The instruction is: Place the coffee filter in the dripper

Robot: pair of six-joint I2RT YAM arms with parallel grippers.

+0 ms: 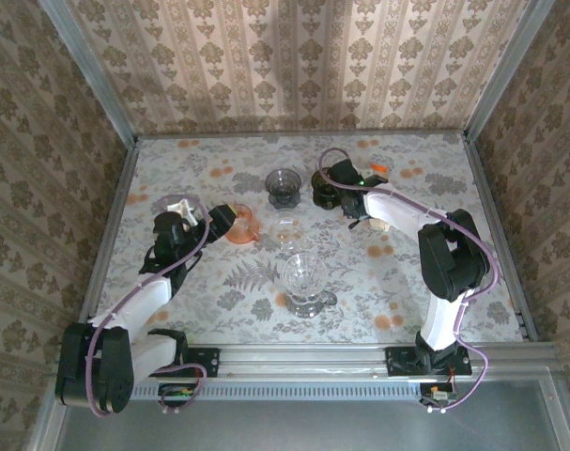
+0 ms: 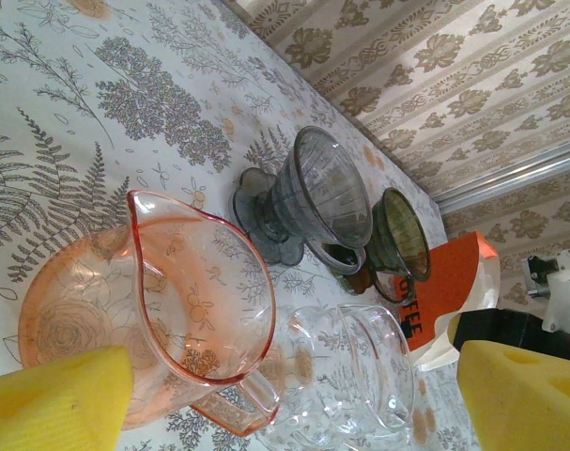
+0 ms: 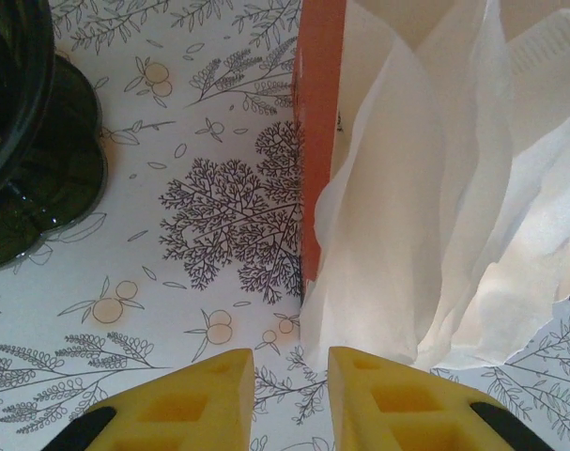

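Note:
White paper coffee filters (image 3: 444, 216) spill from an orange box (image 3: 320, 122) lying on the tablecloth. My right gripper (image 3: 291, 390) hovers just short of them, its yellow fingers slightly apart with only tablecloth between them; the lowest filter edge lies at the right fingertip. In the top view this gripper (image 1: 360, 214) is beside a dark green dripper (image 1: 324, 186). A grey dripper (image 1: 285, 185) stands left of that. My left gripper (image 2: 285, 404) is wide open in front of a pink glass jug (image 2: 172, 301), holding nothing.
A small clear glass dripper (image 1: 286, 228) sits mid-table and a larger clear one (image 1: 303, 277) nearer the arms. The clear glass (image 2: 378, 376) lies right beside the pink one. Patterned walls close in the table (image 1: 472, 282) on three sides.

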